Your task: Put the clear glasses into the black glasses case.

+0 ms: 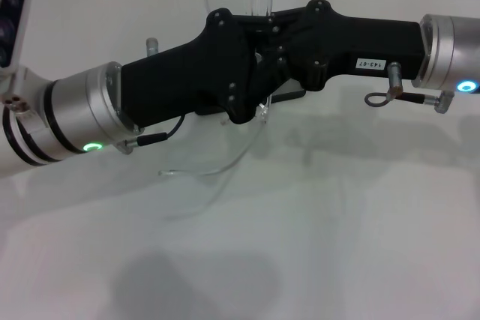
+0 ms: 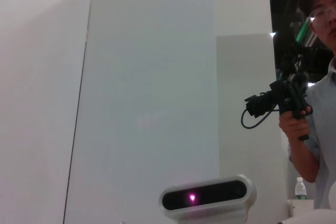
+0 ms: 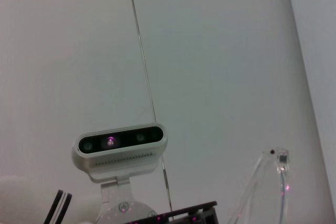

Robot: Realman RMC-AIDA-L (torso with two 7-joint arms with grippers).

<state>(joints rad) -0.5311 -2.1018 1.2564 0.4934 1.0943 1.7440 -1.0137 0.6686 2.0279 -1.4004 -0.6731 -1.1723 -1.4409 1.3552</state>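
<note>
Both black grippers meet above the middle of the table in the head view: my left gripper (image 1: 238,103) comes in from the left, my right gripper (image 1: 279,39) from the right. The clear glasses (image 1: 225,164) are held in the air where the two meet. One clear temple rises above the grippers and a curved clear part hangs below them. The right wrist view shows a clear temple tip (image 3: 274,171) of the glasses close by. Which gripper grips them is hidden. A thin dark strip (image 1: 289,97) shows under the right gripper. I cannot tell whether it is the black glasses case.
The white table (image 1: 315,245) spreads below the arms, with a white tiled wall behind it. A loose cable loop (image 1: 379,97) hangs off the right wrist. The left wrist view faces my right wrist camera (image 2: 207,198) and a person (image 2: 315,119) holding a camera rig.
</note>
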